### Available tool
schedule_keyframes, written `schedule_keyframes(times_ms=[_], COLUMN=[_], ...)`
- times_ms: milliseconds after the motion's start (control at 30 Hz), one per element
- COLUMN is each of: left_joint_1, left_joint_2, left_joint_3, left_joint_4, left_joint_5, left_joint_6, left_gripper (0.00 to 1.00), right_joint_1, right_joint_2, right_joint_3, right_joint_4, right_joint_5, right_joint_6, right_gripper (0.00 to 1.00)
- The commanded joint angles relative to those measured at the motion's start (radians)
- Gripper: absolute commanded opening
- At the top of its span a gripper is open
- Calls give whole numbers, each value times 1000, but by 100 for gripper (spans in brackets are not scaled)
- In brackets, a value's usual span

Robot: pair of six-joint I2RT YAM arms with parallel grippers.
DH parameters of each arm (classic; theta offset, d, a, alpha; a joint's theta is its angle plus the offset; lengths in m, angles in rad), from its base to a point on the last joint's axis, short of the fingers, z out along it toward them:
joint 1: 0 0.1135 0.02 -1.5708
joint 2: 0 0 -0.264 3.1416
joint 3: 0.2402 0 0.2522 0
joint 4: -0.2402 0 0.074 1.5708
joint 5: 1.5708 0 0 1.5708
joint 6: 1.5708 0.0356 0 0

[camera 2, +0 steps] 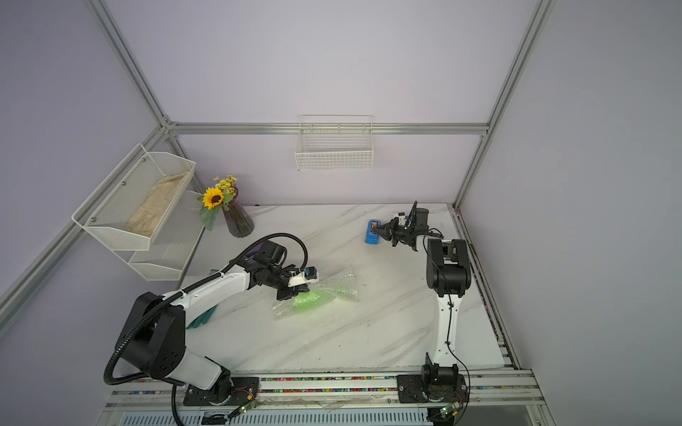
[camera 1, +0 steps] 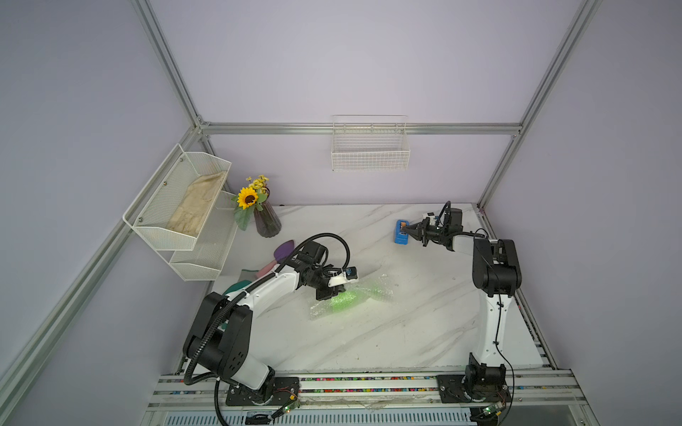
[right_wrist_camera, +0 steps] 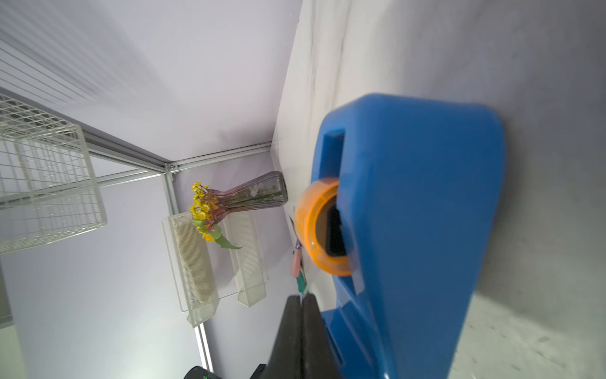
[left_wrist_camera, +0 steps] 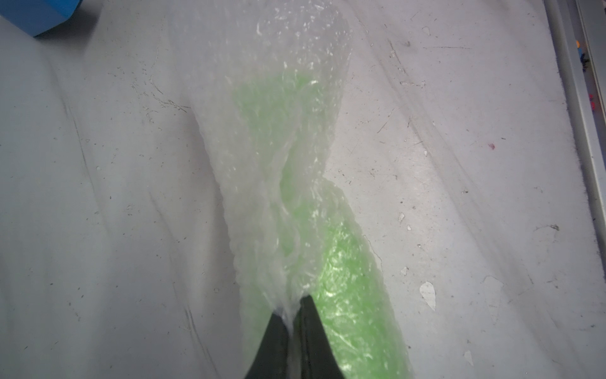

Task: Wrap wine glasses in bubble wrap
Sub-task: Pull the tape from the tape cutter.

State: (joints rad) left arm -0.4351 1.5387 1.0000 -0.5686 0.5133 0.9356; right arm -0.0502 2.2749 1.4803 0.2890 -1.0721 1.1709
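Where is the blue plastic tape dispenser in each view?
Both top views: blue plastic tape dispenser back right, at the tip of the right gripper.
Left wrist: only a blue corner at the frame edge, beyond the clear bubble wrap.
Right wrist: close up, beside the shut jaws.
Shared landmark: dark ribbed purple vase, missing from left wrist only.

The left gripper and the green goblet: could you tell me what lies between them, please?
Only bubble wrap: the left gripper pinches a fold of it, and the goblet shows green through the sheet. The left wrist view shows this best.
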Motion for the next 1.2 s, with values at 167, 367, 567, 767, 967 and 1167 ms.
schedule_keyframes(times_ms=[167,367,567,767,967,1167], left_joint_1=[-7,-7,-7,-7,-7,-8], left_joint_2=[33,39,31,39,35,35], left_joint_3=[26,32,29,34,34,33], left_joint_4=[-59,-62,-64,-66,-69,-71], left_joint_5=[-48,-43,-48,-42,-41,-41], left_joint_6=[12,11,16,13,12,11], left_gripper=[10,10,10,10,10,10], right_joint_1=[-18,-19,-16,-19,-20,-20], right_joint_2=[-17,-10,-33,-32,-38,-89], right_joint_3=[-84,-79,-47,-156,-198,-188], right_joint_4=[369,334,355,487,476,405], right_joint_5=[-31,-26,-30,-28,-22,-25], right_joint_6=[261,257,281,346,367,311], right_gripper=[0,0,0,0,0,0])
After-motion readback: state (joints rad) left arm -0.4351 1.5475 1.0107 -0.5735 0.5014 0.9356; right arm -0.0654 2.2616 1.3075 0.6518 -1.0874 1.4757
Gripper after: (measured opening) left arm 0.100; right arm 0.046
